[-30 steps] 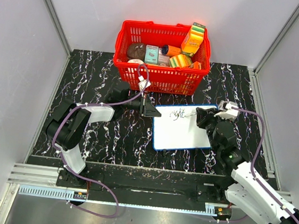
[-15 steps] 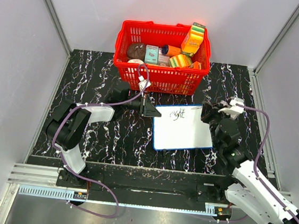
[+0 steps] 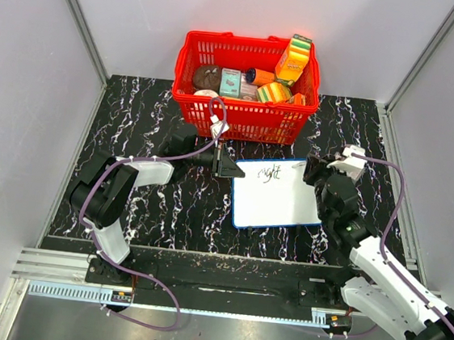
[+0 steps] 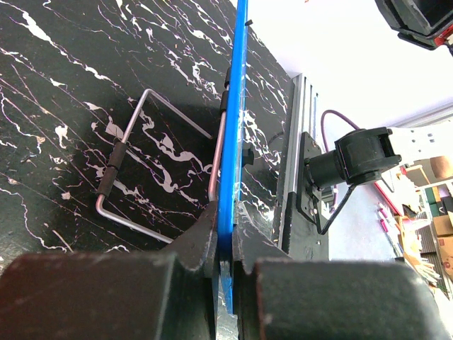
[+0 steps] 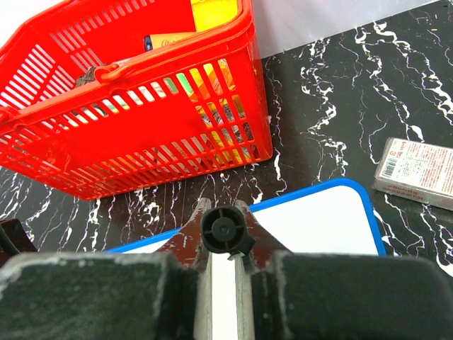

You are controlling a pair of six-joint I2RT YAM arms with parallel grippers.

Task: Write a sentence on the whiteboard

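**Both jaws shut**

Our left gripper (image 4: 225, 248) pinches the left rim of the whiteboard (image 3: 280, 204); our right gripper (image 5: 225, 244) grips a black-ended marker (image 5: 225, 230) over its far right corner. The board sits just near of the red basket (image 3: 240, 119), the sentence (image 3: 270, 174) barely begun along its far edge. Hard pressing could twist the board from our pinch, smearing letters.

Desk (image 3: 134, 128) polished black stone-look with white veins, whiteboard (image 3: 280, 208) smooth glossy white, blue plastic rim, basket (image 3: 240, 123) shiny red moulded plastic, wire stand (image 4: 114, 166) bare metal, marker (image 5: 224, 229) smooth pale plastic with a black end, left claw (image 4: 226, 234) and right claw (image 5: 225, 244) matt grainy black plastic.
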